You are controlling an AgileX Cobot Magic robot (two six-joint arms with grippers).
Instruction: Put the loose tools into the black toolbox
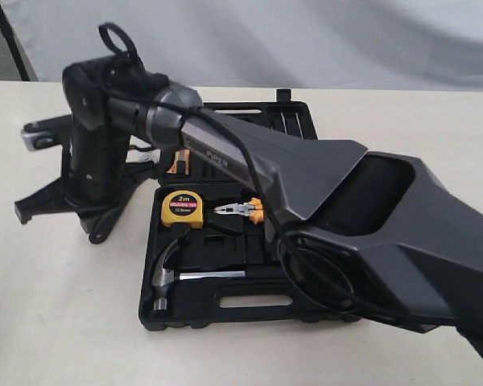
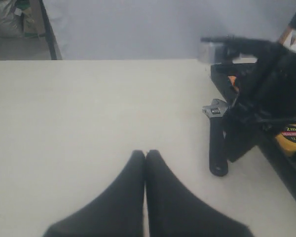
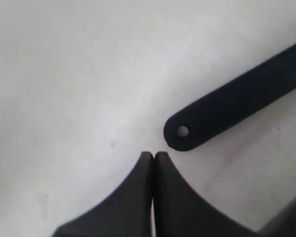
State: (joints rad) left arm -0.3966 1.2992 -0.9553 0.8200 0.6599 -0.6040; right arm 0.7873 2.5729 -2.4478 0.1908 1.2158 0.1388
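wrench [image 3: 227, 111] flat on the table [image 3: 64, 74], handle tip just ahead of the right gripper [image 3: 154, 155], a bit off to one side, long axis slanting away | right gripper pinched closed on nothing, way nearer than the left gripper [image 2: 145, 154], also closed, well apart | right arm was stretched over the toolbox [image 1: 225, 319], wrist pointing down

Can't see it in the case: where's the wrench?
Left wrist view: the wrench lies on the table just outside the black toolbox, on the left arm's side; the shut right gripper sits at its handle end.
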